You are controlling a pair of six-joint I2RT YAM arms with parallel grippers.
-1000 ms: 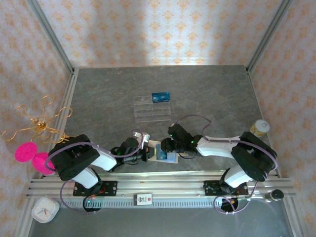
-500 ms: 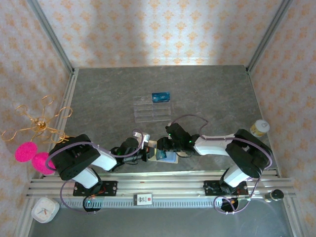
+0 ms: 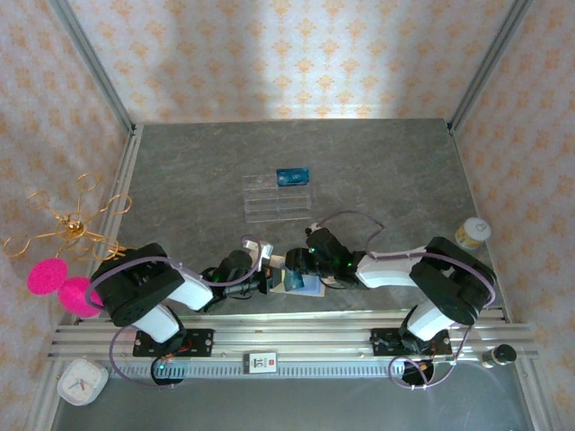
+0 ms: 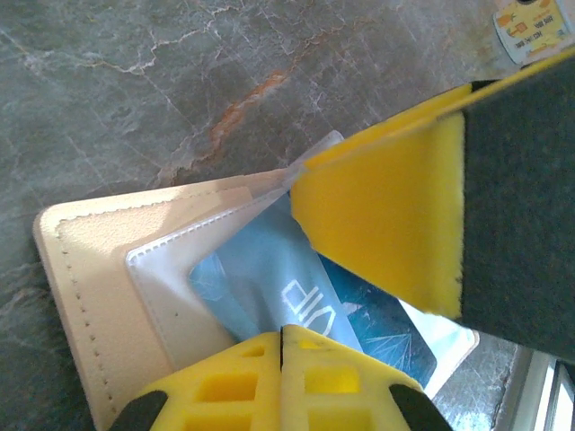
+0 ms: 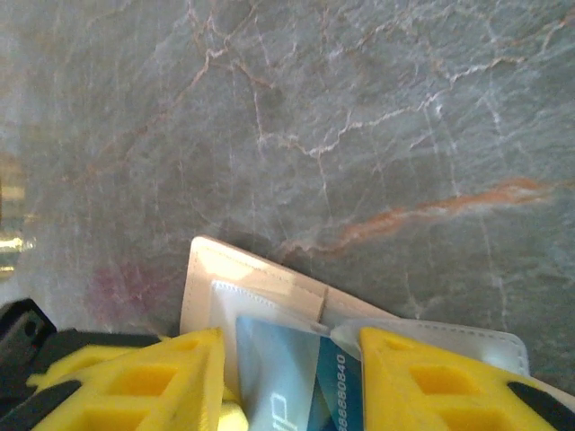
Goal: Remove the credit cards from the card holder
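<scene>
Widening since a second ago, the right claw (image 5: 289,346) straddles a credit card (image 5: 286,377), ungripped, ready for extraction; the left claw (image 4: 310,269) clamps the card holder (image 4: 90,260) at 9 o'clock.

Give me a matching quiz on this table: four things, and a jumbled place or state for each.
1 holder
2 tray
3 left gripper
4 right gripper

A open, astride a blue card
B clear, mid-table
C shut on the holder
D beige, lying open between the grippers

Pairs: 1-D, 2-B, 3-C, 4-A
</scene>
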